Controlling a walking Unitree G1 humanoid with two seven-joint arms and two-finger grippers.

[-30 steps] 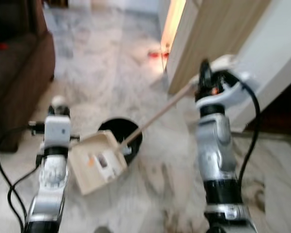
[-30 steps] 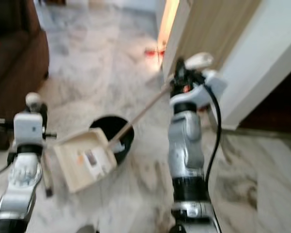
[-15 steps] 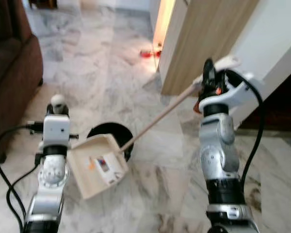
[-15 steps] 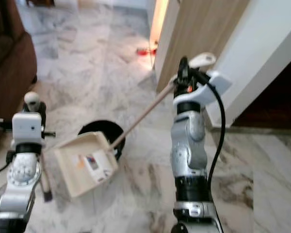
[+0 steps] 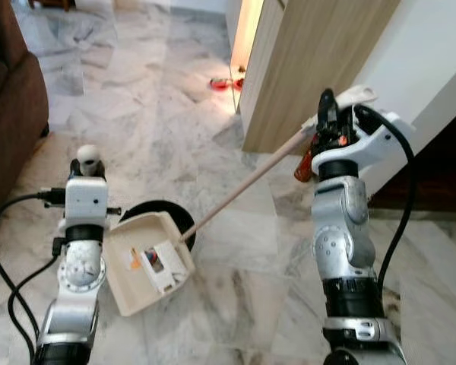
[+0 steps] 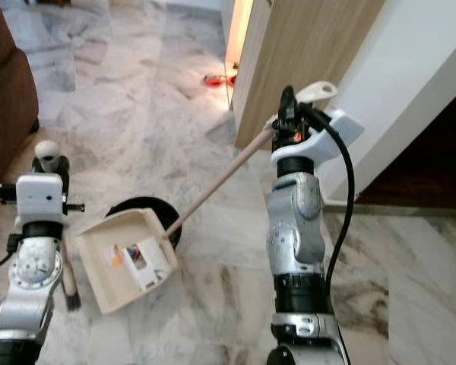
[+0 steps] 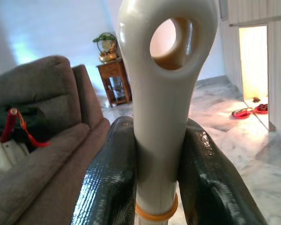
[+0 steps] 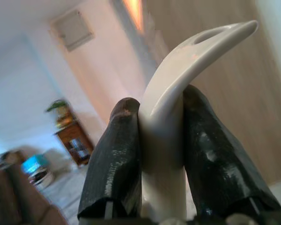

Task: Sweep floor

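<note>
Left claw (image 7: 159,187) clamps broom handle (image 7: 161,93); right claw (image 8: 161,154) clamps dustpan handle (image 8: 178,79). Dustpan (image 5: 148,262) tilted over black bin (image 5: 171,217). Risk: scraps (image 5: 153,260) spill onto floor (image 5: 235,296) if pan tips early.

Floor (image 5: 175,106): polished marble, glossy, grey-veined. Dustpan (image 5: 148,262): cream plastic, matt, at 7 o'clock from its long pale wooden pole (image 5: 239,190). Broom handle (image 7: 161,103) w/ hang-hole: smooth ivory plastic, slight sheen. Gripper fingers (image 7: 107,187): black, rubbery, shiny. Door (image 5: 311,68) at 1 o'clock: light wood-grain, matt. Sofa (image 7: 42,140): brown cloth, rough.
</note>
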